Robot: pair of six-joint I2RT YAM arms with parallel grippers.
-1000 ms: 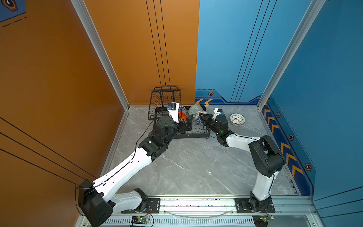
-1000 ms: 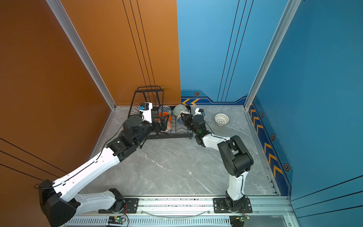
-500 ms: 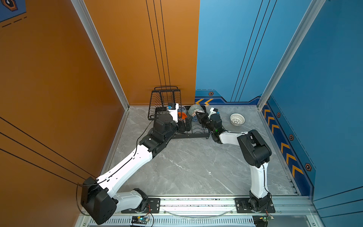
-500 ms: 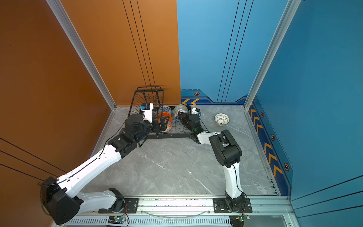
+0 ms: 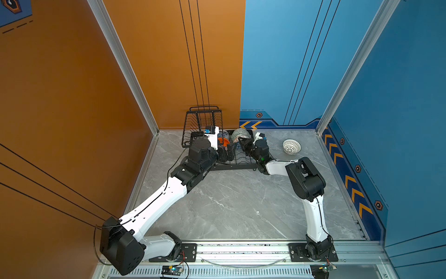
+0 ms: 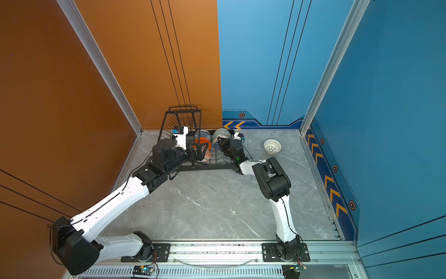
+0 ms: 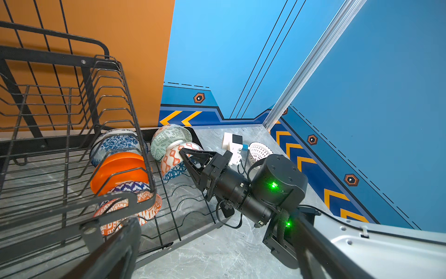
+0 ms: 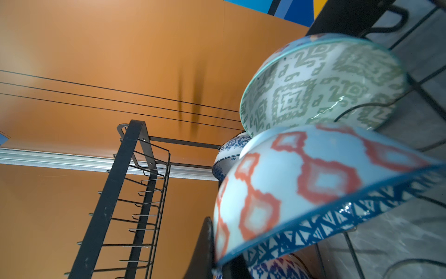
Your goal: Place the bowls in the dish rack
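My right gripper [image 7: 187, 155] is shut on the rim of a white bowl [image 7: 172, 157] with orange diamonds outside and blue triangles inside. The bowl [image 8: 313, 183] stands tilted on edge over the lower tray of the black wire dish rack [image 5: 204, 120], against a pale green bowl [image 7: 169, 140]. Under the raised basket, a blue-white floral bowl [image 7: 115, 142], a plain orange bowl [image 7: 118, 169] and an orange-white geometric bowl [image 7: 144, 210] stand on edge. A white lattice bowl [image 5: 291, 146] lies on the floor to the right. My left gripper [image 6: 200, 151] is open and empty at the rack's front.
The rack [image 6: 184, 118] sits near the middle of the back wall, across the seam of its orange and blue halves. My right arm's elbow [image 5: 305, 178] stands over the grey marble floor [image 5: 241, 205]. The arm bases sit on a rail [image 5: 241, 251] at the front.
My right gripper has carried its bowl a little left, up against the green bowl, and the arm's elbow has swung inward. The left arm has barely shifted and stays open.
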